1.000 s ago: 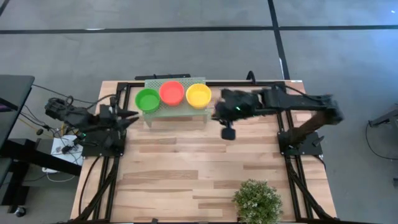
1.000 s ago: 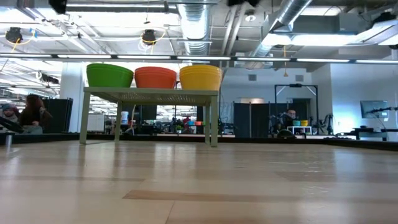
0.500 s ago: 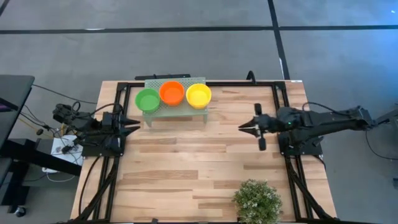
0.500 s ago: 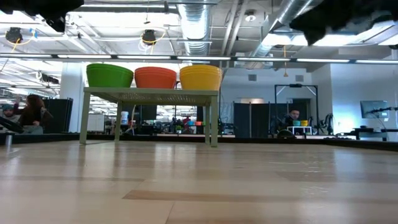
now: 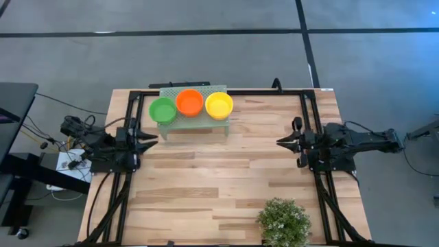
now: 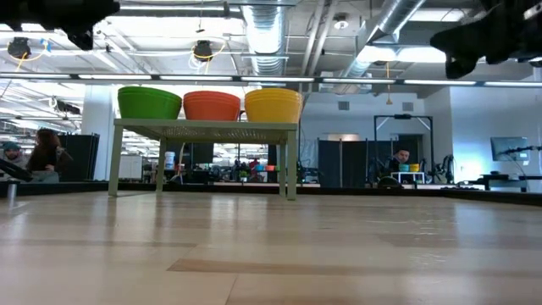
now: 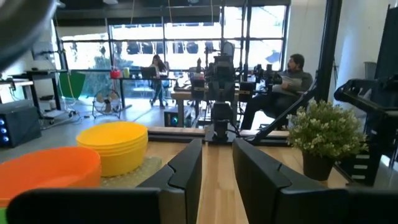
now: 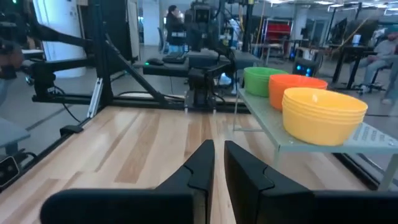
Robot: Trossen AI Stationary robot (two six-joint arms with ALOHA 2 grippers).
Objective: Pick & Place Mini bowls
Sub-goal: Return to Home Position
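— Pale wooden table (image 5: 226, 185), open workshop beyond. Nearest?
— Bushy potted plant (image 5: 283, 221) at the front edge, rightward.
— Farther in?
— At the table's left side, the left gripper (image 5: 152, 138), fingers (image 7: 186, 168) slightly parted, empty; opposite, the right gripper (image 5: 280, 142), fingers (image 8: 202, 165) nearly touching, empty too.
— And the mini bowls?
— At the back, on the pale green perforated stand (image 5: 195, 121): green stack (image 5: 163, 110), orange stack (image 5: 190, 102), yellow stack (image 5: 219, 105), side by side.

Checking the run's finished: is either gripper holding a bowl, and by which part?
Nothing is held: the left gripper and right gripper are both empty.
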